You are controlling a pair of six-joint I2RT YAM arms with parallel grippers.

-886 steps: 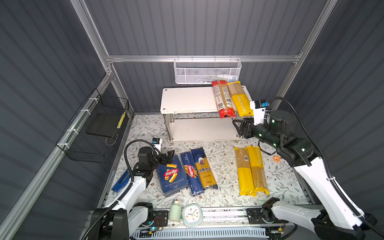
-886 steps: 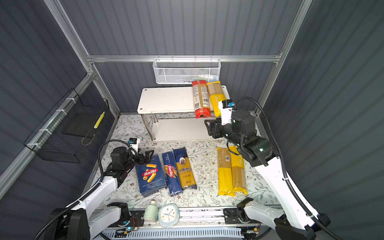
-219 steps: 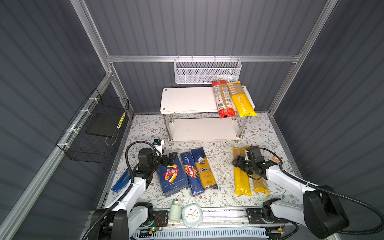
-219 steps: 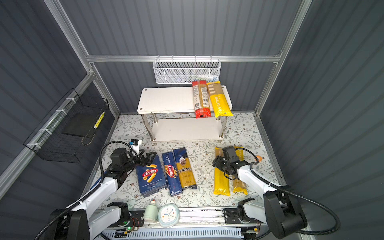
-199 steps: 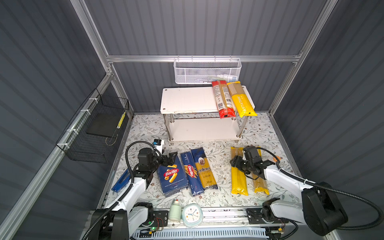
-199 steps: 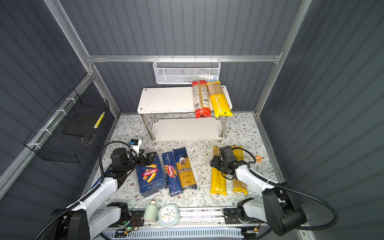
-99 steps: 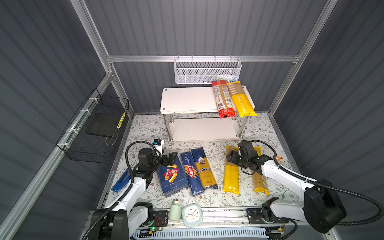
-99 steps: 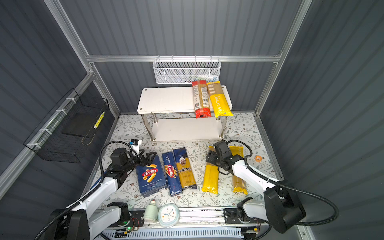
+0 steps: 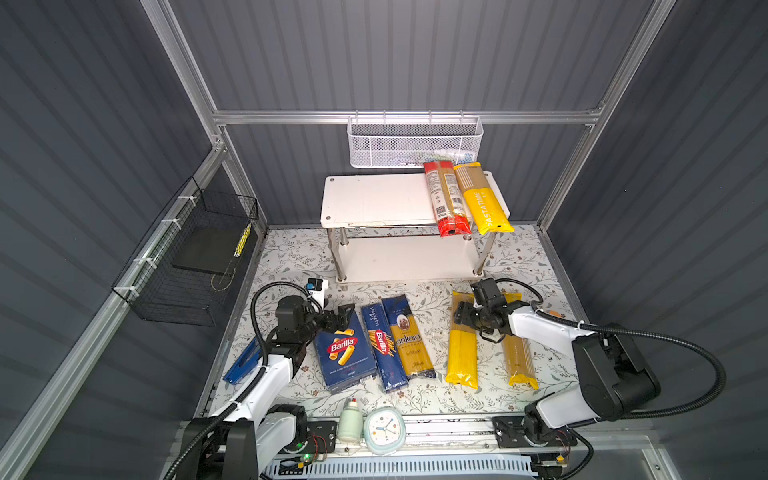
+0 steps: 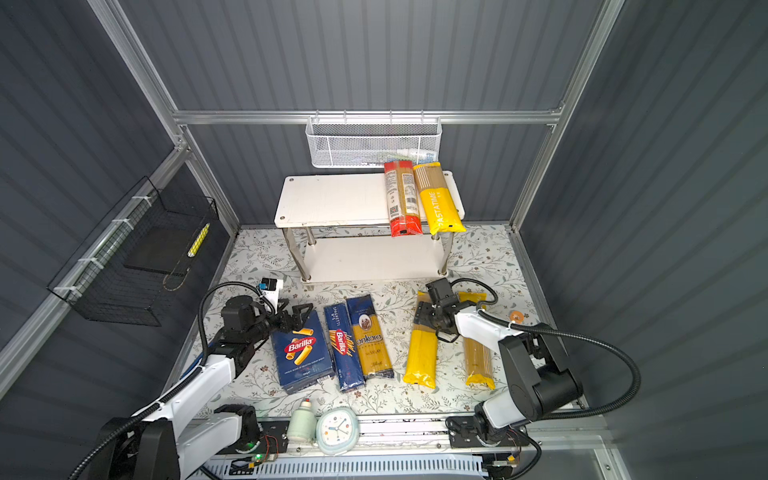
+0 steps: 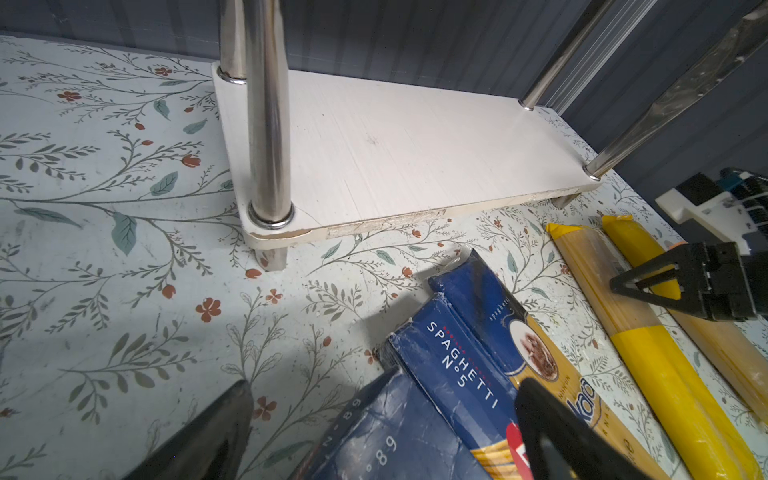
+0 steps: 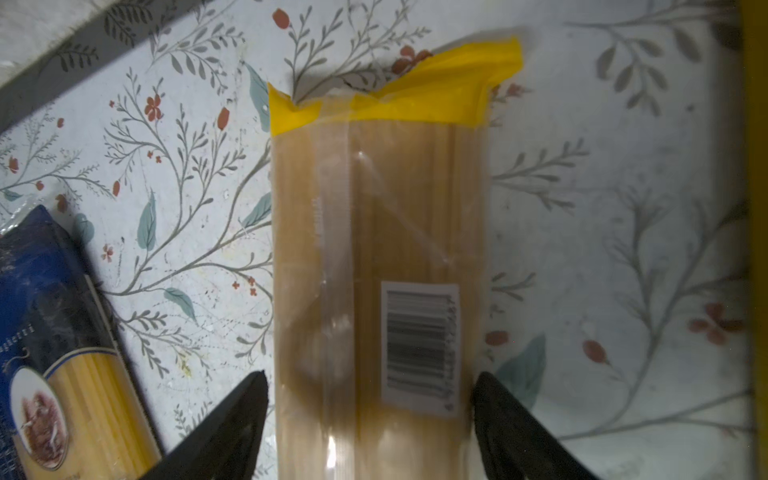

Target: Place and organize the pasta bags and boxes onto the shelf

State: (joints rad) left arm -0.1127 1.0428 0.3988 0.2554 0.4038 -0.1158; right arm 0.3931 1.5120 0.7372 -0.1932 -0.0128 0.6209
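Your right jaws stand wide, astride the yellow bag (image 9: 461,357) that lies nearer the middle of the counter (image 9: 291,257), in front of the shelf (image 9: 374,199). In the right wrist view one tip sits at each long edge of the bag, close to its clear end with the barcode. I cannot tell whether the tips press on it.

If you mean to lift it from here, I judge the hold too near one end, and a long slim bag would likely droop and swing. Slide the jaws toward the middle of its length and keep them square across it. Lower until the tips reach the counter, then close gently so the strands do not snap. Mind the second yellow bag (image 9: 517,357) on one side and the blue bag (image 9: 409,336) on the other.

The shelf's top board already carries a red bag (image 9: 444,199) and a yellow shelf bag (image 9: 482,199) side by side at its right end, both overhanging the front edge. Lay this one parallel, just beside the red bag, and push it further back than they sit.

Your left jaws are wide too, empty, over the far end of the wide box (image 9: 343,353); the narrow box (image 9: 382,349) lies right beside it. Hold that arm back while the right one carries across.
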